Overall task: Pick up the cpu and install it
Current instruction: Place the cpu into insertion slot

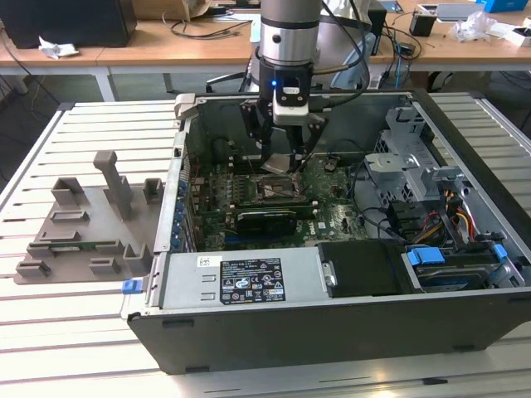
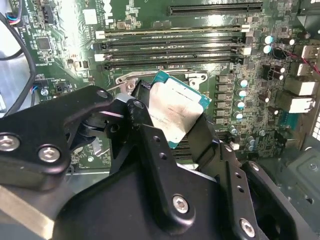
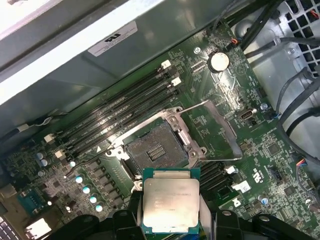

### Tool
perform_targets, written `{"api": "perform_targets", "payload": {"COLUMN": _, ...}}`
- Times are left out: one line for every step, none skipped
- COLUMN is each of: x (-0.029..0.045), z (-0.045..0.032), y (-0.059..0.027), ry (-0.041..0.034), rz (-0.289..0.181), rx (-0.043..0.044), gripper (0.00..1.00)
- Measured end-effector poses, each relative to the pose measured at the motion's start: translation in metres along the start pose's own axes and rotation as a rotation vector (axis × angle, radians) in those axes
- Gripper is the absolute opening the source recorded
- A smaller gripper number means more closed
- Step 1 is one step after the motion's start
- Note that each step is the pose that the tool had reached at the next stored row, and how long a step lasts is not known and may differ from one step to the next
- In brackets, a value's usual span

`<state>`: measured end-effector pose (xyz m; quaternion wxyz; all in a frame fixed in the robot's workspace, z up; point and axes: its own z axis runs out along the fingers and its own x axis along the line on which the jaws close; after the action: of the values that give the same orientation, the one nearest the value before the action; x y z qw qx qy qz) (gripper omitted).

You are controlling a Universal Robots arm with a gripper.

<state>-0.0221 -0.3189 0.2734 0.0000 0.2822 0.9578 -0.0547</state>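
The cpu (image 3: 171, 202) is a flat square chip with a silvery top and a teal rim, held between my black fingers (image 2: 155, 150). My gripper (image 1: 281, 159) is shut on the cpu (image 2: 175, 115) and hangs inside the open computer case, just above the motherboard. The dark square socket (image 3: 157, 148) lies open with its metal load frame (image 3: 220, 131) swung aside. In the first wrist view the chip hovers beside the socket, apart from it. In the exterior view the socket (image 1: 277, 187) sits directly below my gripper.
The open case (image 1: 332, 290) lies on a slatted white table (image 1: 75, 332). Memory slots (image 3: 120, 112) run beside the socket. A drive cage (image 1: 406, 157) and cables (image 1: 452, 211) fill the case's side on the exterior view's right. A grey plastic tray (image 1: 87, 224) sits outside on the exterior view's left.
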Motion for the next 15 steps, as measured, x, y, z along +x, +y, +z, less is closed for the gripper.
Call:
{"api": "perform_targets", "payload": {"x": 0.0000, "z": 0.0001, "y": 0.0000, "ry": 0.0009, "rz": 0.016, "rx": 0.0016, "gripper": 0.54}}
{"api": "perform_targets", "payload": {"x": 0.0000, "z": 0.0001, "y": 0.0000, "ry": 0.0018, "rz": 0.028, "rx": 0.0027, "gripper": 0.54}}
{"api": "perform_targets", "payload": {"x": 0.0000, "z": 0.0001, "y": 0.0000, "ry": 0.0025, "rz": 0.041, "rx": 0.0040, "gripper": 0.54}}
{"api": "perform_targets", "payload": {"x": 0.0000, "z": 0.0002, "y": 0.0000, "ry": 0.0045, "rz": 0.065, "rx": 0.0057, "gripper": 0.54}}
{"api": "perform_targets", "payload": {"x": 0.0000, "z": 0.0004, "y": 0.0000, "ry": 0.0061, "rz": 0.080, "rx": 0.0061, "gripper": 0.54}}
{"api": "perform_targets", "payload": {"x": 0.0000, "z": 0.0004, "y": 0.0000, "ry": 0.0078, "rz": 0.096, "rx": 0.0066, "gripper": 0.54}}
{"api": "perform_targets", "payload": {"x": 0.0000, "z": 0.0005, "y": 0.0001, "ry": 0.0089, "rz": 0.105, "rx": 0.0069, "gripper": 0.54}}
{"api": "perform_targets", "payload": {"x": 0.0000, "z": 0.0005, "y": 0.0001, "ry": 0.0094, "rz": 0.110, "rx": 0.0071, "gripper": 0.54}}
{"api": "perform_targets", "payload": {"x": 0.0000, "z": 0.0005, "y": 0.0000, "ry": 0.0108, "rz": 0.124, "rx": 0.0076, "gripper": 0.54}}
{"api": "perform_targets", "payload": {"x": 0.0000, "z": 0.0006, "y": 0.0001, "ry": 0.0114, "rz": 0.130, "rx": 0.0078, "gripper": 0.54}}
{"api": "perform_targets", "payload": {"x": 0.0000, "z": 0.0006, "y": 0.0001, "ry": 0.0129, "rz": 0.144, "rx": 0.0082, "gripper": 0.54}}
{"api": "perform_targets", "payload": {"x": 0.0000, "z": 0.0007, "y": 0.0001, "ry": 0.0166, "rz": 0.178, "rx": 0.0094, "gripper": 0.54}}
{"api": "perform_targets", "payload": {"x": 0.0000, "z": 0.0008, "y": 0.0001, "ry": 0.0177, "rz": 0.188, "rx": 0.0097, "gripper": 0.54}}
{"api": "perform_targets", "payload": {"x": 0.0000, "z": 0.0008, "y": 0.0001, "ry": 0.0182, "rz": 0.194, "rx": 0.0098, "gripper": 0.54}}
{"api": "perform_targets", "payload": {"x": 0.0000, "z": 0.0008, "y": 0.0001, "ry": 0.0189, "rz": 0.200, "rx": 0.0100, "gripper": 0.54}}
